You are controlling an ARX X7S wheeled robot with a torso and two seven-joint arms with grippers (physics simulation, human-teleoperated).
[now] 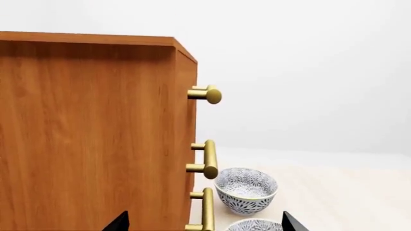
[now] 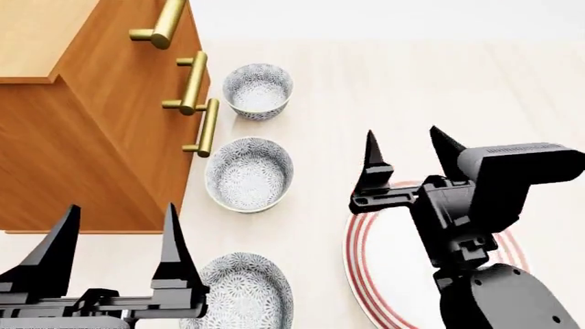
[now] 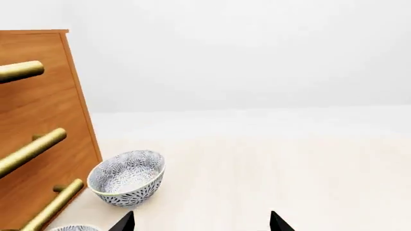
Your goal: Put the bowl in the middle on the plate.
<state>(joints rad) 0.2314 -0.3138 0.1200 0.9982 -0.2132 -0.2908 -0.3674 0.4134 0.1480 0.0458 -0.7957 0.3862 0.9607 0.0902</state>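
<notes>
Middle bowl [image 2: 249,174]: stood beside the cabinet [image 2: 82,116], between plate [image 2: 366,253] and cabinet; right gripper [image 2: 407,154] further off, above the plate, jaws wide apart, empty.

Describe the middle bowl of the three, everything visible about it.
The middle bowl is small, round and white, densely covered with grey-blue floral pattern, ceramic-looking. It sits upright and empty on the pale table, close beside the wooden cabinet, between two look-alike bowls. Neither gripper touches it; the red-ringed plate lies apart.

The right arm [image 2: 475,226] hides much of the plate [image 2: 366,240].
</notes>
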